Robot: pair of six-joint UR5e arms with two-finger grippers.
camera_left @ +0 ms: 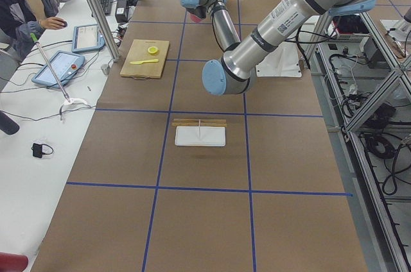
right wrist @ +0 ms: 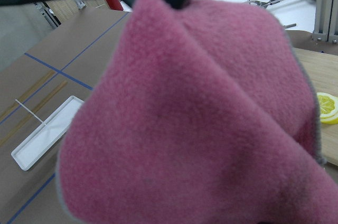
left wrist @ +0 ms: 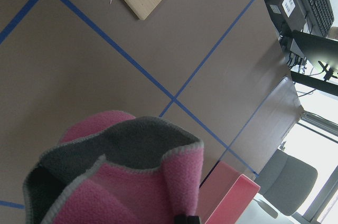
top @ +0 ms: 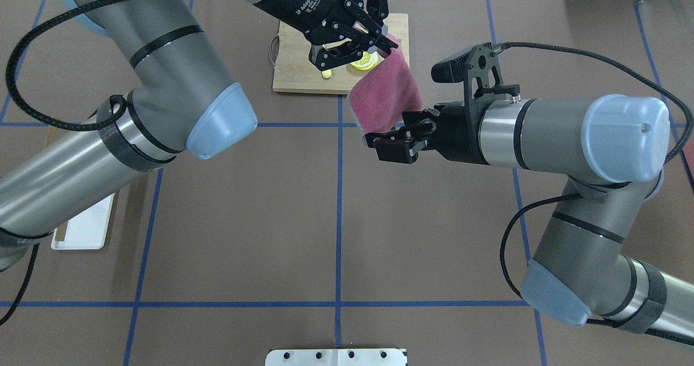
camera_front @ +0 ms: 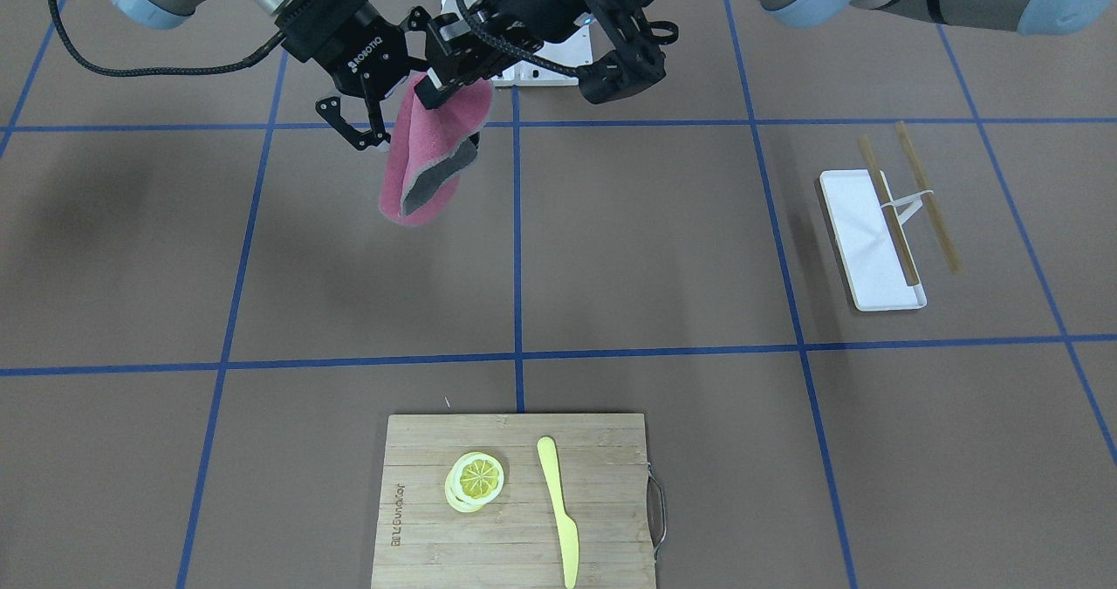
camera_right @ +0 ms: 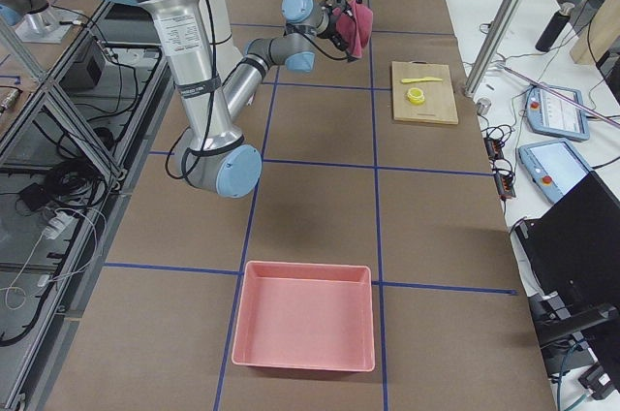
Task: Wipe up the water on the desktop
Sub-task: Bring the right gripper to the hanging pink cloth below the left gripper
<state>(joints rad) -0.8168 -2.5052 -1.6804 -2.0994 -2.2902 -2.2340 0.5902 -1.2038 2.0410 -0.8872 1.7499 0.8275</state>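
A pink cloth (camera_front: 428, 157) with a grey underside hangs in the air above the brown desktop (camera_front: 611, 249), which is marked by blue tape lines. My left gripper (camera_front: 439, 85) is shut on the cloth's top edge; it also shows in the overhead view (top: 386, 45). My right gripper (camera_front: 394, 92) is open, with its jaws on either side of the cloth's edge (top: 387, 92). The cloth fills the right wrist view (right wrist: 200, 118) and hangs low in the left wrist view (left wrist: 132, 182). I see no water on the desktop.
A bamboo cutting board (camera_front: 602, 449) holds a lemon slice (camera_front: 476, 477) and a yellow knife (camera_front: 558, 510). A white tray (camera_front: 860, 222) with chopsticks (camera_front: 927, 196) lies on my left side. A pink bin (camera_right: 303, 314) sits at my far right. An operator (camera_left: 26, 2) sits across the table.
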